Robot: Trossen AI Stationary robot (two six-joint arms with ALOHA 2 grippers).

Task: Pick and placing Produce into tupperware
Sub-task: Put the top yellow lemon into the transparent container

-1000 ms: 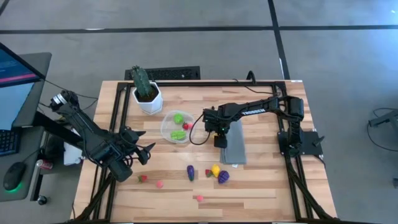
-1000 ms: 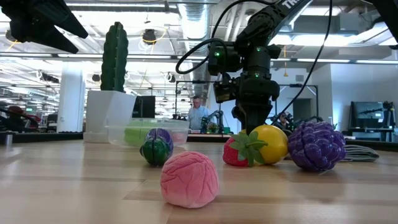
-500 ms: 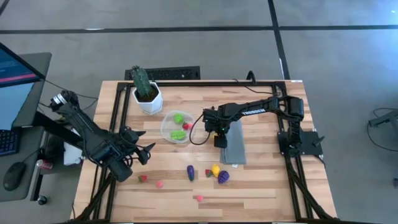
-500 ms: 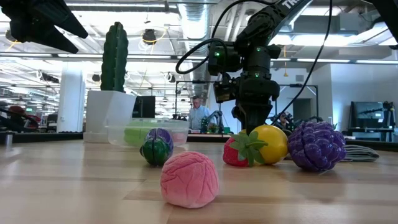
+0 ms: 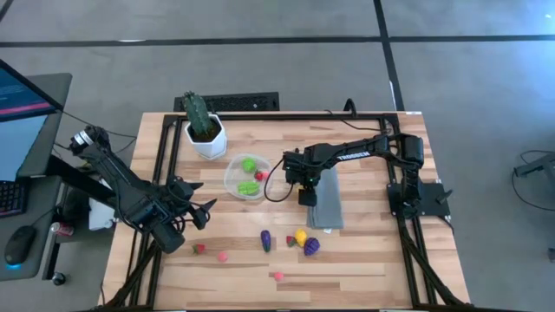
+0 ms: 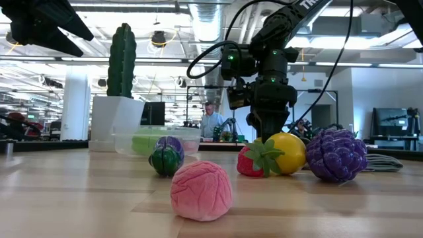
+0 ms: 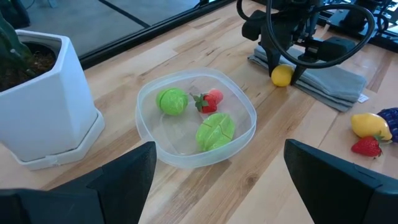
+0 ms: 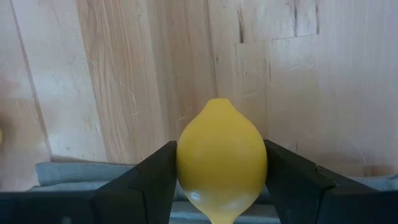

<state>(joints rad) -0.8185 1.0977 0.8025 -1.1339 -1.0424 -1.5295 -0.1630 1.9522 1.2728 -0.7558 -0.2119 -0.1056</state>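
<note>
Currently, going left to right: a monitor [image 5: 22,113] and a mouse [image 5: 19,248] sit on a side desk off the tabletop's [image 5: 364,260] left edge. My left end effector [image 5: 198,215] hangs over the left edge of the pale wood planks, fingers spread wide, holding nothing. Behind it a cactus [image 5: 198,113] stands in a white pot [image 7: 43,99]. Just right of the pot is the tupperware [image 7: 245,134], holding two green pieces [image 7: 215,130] and a strawberry [image 7: 209,100]. On the near planks lie loose produce: a red piece [image 5: 199,249], pink pieces [image 5: 223,256], a purple-and-green piece [image 5: 265,240], then a strawberry, yellow piece [image 5: 300,235] and purple berry [image 5: 310,246] clustered together. My right end effector [image 8: 222,205] is at mid-tabletop, right of the tupperware, fingers clamped on a yellow lemon [image 8: 222,158] at the edge of the grey cloth [image 5: 328,204]. A black frame borders the tabletop. The floor around is grey concrete. The low view shows an open hall with ceiling ducts and a person [image 6: 210,122] far off.
</note>
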